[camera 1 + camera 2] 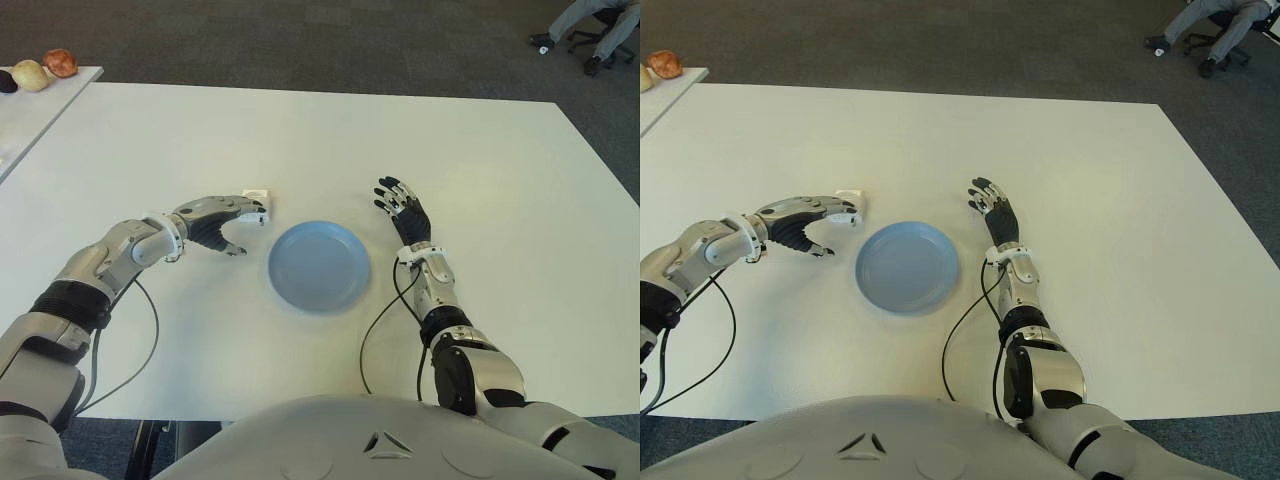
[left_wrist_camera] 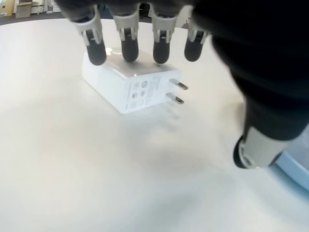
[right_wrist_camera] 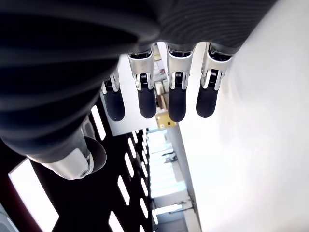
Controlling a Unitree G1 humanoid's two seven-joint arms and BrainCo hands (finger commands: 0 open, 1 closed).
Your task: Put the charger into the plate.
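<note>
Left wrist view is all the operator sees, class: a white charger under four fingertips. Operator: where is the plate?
Observer: The blue plate lies on the white table, between the two hands.
Operator: Is the charger gripped?
Observer: Not yet. The left hand arches over the charger, thumb apart from it.
Operator: And the other hand?
Observer: The right hand shows right of the plate, fingers spread, holding nothing.

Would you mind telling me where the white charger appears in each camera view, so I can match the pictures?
Left eye view: charger just beyond the left hand fingertips, left of the blue plate.
Right eye view: same spot, up-left of the plate.
Left wrist view: centre, under the fingertips, prongs showing.
Right wrist view: not in it.
Shared landmark: the plate.
</note>
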